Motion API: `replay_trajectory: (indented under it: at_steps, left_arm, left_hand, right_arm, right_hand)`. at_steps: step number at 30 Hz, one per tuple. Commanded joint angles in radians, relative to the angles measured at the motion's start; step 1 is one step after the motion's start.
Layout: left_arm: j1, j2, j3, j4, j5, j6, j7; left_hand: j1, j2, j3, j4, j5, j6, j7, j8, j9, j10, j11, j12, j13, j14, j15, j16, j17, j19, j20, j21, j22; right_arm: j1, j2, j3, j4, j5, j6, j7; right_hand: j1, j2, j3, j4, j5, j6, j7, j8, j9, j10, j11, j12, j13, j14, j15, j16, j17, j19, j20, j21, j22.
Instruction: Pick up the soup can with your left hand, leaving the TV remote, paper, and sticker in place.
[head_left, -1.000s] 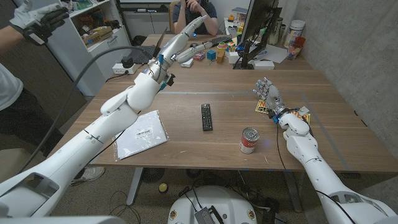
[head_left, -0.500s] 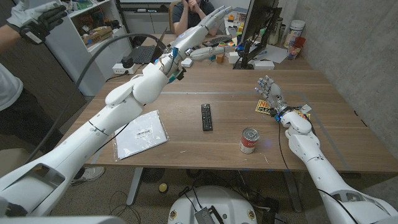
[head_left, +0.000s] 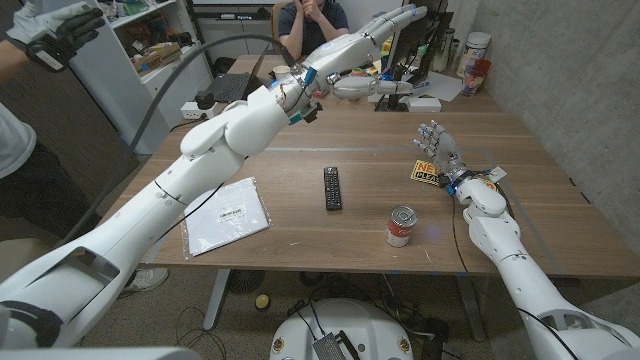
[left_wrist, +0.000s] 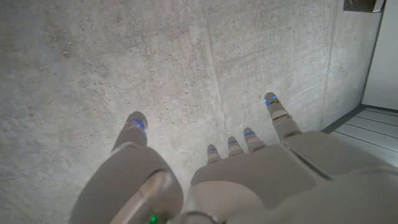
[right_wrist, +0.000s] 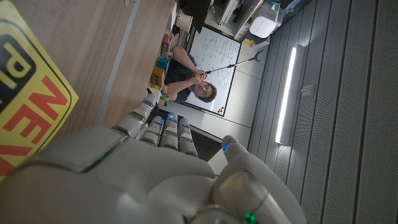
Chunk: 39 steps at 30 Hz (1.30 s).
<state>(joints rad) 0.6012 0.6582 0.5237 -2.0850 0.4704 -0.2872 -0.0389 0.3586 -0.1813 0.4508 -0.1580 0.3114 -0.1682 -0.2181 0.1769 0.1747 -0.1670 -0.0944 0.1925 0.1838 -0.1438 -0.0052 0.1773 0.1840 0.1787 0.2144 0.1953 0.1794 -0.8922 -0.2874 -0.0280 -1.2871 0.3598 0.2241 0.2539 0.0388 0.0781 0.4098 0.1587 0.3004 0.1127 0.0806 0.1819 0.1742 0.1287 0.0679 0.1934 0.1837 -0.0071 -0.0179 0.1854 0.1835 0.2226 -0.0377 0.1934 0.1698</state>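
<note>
Currently the paper (head_left: 227, 216) lies at the near left of the worktop (head_left: 300, 190), a white sheet in a clear sleeve. High above it the left arm stretches far across the scene, and the left hand (head_left: 385, 22) is raised well clear of the worktop, fingers straight and spread, holding nothing; its wrist view looks past the fingertips (left_wrist: 272, 99) at a bare concrete wall. At the middle of the worktop lies the black TV remote (head_left: 331, 187), lengthwise from near to far. To the right of it, nearer the front edge, the soup can (head_left: 401, 225) stands upright with its silver top showing and a red label around it, well apart from both hands. Farther right, the yellow sticker (head_left: 426, 172) lies flat, and the right hand (head_left: 438, 150) stands just above it, fingers level and apart, empty.

The can is likely rigid and fairly heavy if full, with a smooth, somewhat slippery wall. A wrap around its middle, thumb opposite the fingers, looks the safest hold. The left hand has a long way to come down and across, passing near the remote.
</note>
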Motion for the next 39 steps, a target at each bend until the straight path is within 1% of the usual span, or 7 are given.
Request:
replay_trajectory:
  at_steps: [1,6,9,12,24,34,39]
  left_arm:
    - [-0.058,-0.029,0.044,-0.022,0.007,-0.05,-0.117]
    - [-0.074,-0.031,0.056,-0.027,0.011,-0.064,-0.162]
    - [-0.088,-0.029,0.067,-0.028,0.004,-0.061,-0.207]
    - [-0.096,-0.029,0.076,-0.027,0.0,-0.071,-0.234]
    - [-0.111,-0.027,0.085,-0.037,0.023,-0.059,-0.305]
    - [-0.13,-0.042,0.114,-0.002,0.063,-0.036,-0.335]
    - [-0.129,-0.044,0.121,0.002,0.097,-0.039,-0.323]
  left_hand:
    - [0.018,0.002,-0.014,0.0,0.01,-0.008,-0.003,0.001,0.005,0.001,0.001,0.014,0.004,0.003,-0.001,0.01,0.003,-0.008,0.002,-0.002,0.002]
    - [0.024,0.005,-0.02,0.002,0.013,-0.007,-0.003,0.004,0.006,0.013,0.004,0.019,0.004,0.008,-0.002,0.013,0.003,-0.008,0.001,-0.002,0.002]
    - [0.037,0.012,-0.028,0.003,0.017,-0.004,-0.003,0.008,0.006,-0.022,-0.003,0.004,0.002,-0.002,0.005,0.008,0.001,-0.008,0.001,-0.002,0.001]
    - [0.043,0.014,-0.032,0.003,0.019,-0.002,-0.003,0.009,0.006,-0.028,-0.004,0.002,0.002,-0.006,0.01,0.007,0.0,-0.008,0.0,-0.002,0.001]
    - [0.077,0.016,-0.048,0.0,0.027,0.008,-0.002,0.013,0.007,0.026,0.006,0.023,0.001,0.028,0.013,0.017,-0.002,0.003,-0.002,0.002,-0.001]
    - [0.111,0.016,-0.06,-0.005,0.035,0.016,-0.002,0.016,0.007,0.048,0.012,0.028,0.0,0.06,0.018,0.023,-0.003,0.026,-0.004,0.007,-0.002]
    - [0.133,0.018,-0.065,-0.007,0.04,0.025,-0.002,0.019,0.008,0.055,0.02,0.028,0.001,0.068,0.03,0.023,-0.003,0.027,-0.002,0.005,-0.002]
  right_arm:
    - [-0.016,-0.012,0.004,-0.023,-0.003,0.0,-0.012]
    - [-0.018,-0.014,0.007,-0.022,-0.002,0.002,-0.016]
    - [-0.019,-0.013,0.009,-0.018,0.0,0.003,-0.018]
    - [-0.019,-0.013,0.009,-0.016,-0.001,0.004,-0.019]
    - [-0.01,-0.006,0.012,0.0,0.002,0.012,-0.023]
    - [-0.001,-0.002,0.01,0.017,0.0,0.031,-0.024]
    - [-0.001,-0.001,0.011,0.02,-0.001,0.034,-0.029]
  right_hand:
    - [0.0,0.043,-0.004,-0.004,0.003,0.011,-0.001,0.009,0.006,0.007,0.001,0.004,0.006,0.008,-0.001,0.005,0.004,0.007,-0.011,0.003,0.002]
    - [0.0,0.043,-0.004,-0.004,0.003,0.011,0.0,0.009,0.006,0.007,0.0,0.005,0.006,0.008,-0.001,0.005,0.004,0.007,-0.01,0.003,0.002]
    - [0.0,0.043,-0.005,-0.004,0.003,0.011,0.0,0.009,0.006,0.008,0.0,0.005,0.006,0.009,-0.001,0.005,0.004,0.007,-0.011,0.003,0.002]
    - [0.0,0.043,-0.005,-0.004,0.003,0.011,-0.001,0.008,0.006,0.007,-0.001,0.004,0.006,0.009,-0.002,0.005,0.004,0.007,-0.011,0.003,0.002]
    - [0.001,0.043,-0.006,-0.004,0.004,0.013,-0.001,0.009,0.006,0.009,0.001,0.004,0.006,0.011,0.001,0.006,0.004,0.008,-0.01,0.003,0.002]
    - [0.001,0.044,-0.006,-0.004,0.004,0.016,-0.001,0.009,0.006,0.013,0.001,0.006,0.005,0.014,0.001,0.006,0.003,0.008,-0.009,0.003,0.002]
    - [0.002,0.044,-0.006,-0.005,0.004,0.018,-0.001,0.01,0.006,0.017,-0.001,0.006,0.005,0.02,0.002,0.008,0.003,0.0,-0.011,0.0,0.002]
